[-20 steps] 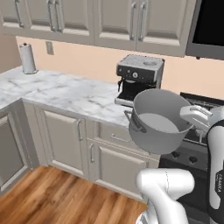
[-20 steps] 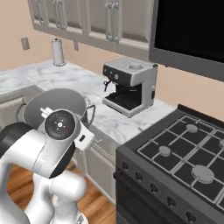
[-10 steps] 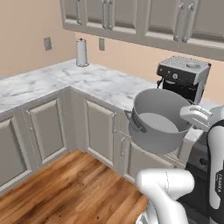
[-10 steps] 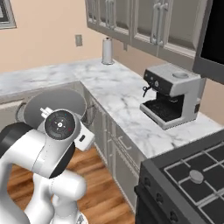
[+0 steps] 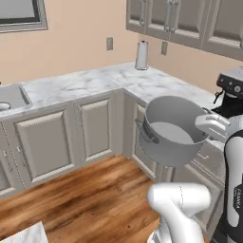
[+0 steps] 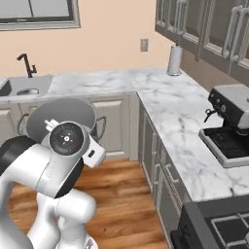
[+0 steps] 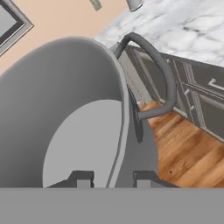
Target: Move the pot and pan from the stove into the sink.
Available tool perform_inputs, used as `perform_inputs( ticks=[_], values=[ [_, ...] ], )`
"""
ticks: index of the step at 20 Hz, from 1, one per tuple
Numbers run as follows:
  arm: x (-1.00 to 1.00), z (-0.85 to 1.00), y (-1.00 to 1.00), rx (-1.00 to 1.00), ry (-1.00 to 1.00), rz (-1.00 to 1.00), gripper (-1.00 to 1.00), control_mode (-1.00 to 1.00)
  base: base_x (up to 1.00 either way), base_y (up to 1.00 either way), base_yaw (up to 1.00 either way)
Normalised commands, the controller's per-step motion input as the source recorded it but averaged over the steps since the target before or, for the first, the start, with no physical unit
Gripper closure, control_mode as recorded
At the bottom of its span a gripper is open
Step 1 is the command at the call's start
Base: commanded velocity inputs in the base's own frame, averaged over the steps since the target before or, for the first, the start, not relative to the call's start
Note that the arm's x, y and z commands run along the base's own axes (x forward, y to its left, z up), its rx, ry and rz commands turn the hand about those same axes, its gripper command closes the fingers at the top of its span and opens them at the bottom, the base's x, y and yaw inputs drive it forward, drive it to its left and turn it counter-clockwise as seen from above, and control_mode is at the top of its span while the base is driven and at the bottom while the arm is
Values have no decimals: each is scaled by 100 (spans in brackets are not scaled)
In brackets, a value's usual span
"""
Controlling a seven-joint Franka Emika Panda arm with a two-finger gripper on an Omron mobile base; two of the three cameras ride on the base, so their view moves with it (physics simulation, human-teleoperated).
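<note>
**Open floor ahead, clutter along the far counter**

The pot [image 5: 172, 130] hangs in the air over the wood floor [image 5: 80, 190], clear of the cabinet fronts [image 5: 61, 137] on the counter's near edge. The marble counter [image 6: 160, 104] lies bare around its inner corner. A paper towel roll [image 5: 142, 55] stands at its back edge by the wall, and a coffee machine [image 6: 231, 124] takes up the stretch toward the stove [image 6: 219, 228]. The sink [image 6: 24, 86] has a black faucet [image 6: 26, 64] at its rear rim.

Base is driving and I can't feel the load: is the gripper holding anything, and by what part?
Yes: the gripper is shut on the pot, pinching its rim wall, one fingertip inside, the other outside, near a loop handle.
</note>
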Motion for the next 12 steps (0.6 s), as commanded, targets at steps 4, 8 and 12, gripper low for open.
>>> perform_inputs(
  ticks=[4, 8, 12],
  values=[
    [0, 0, 0, 0, 0, 0, 100, 100, -3, 0, 50],
    [0, 0, 0, 0, 0, 0, 100, 100, -5, 0, 50],
    [0, 0, 0, 0, 0, 0, 100, 100, -2, 0, 11]
  ],
)
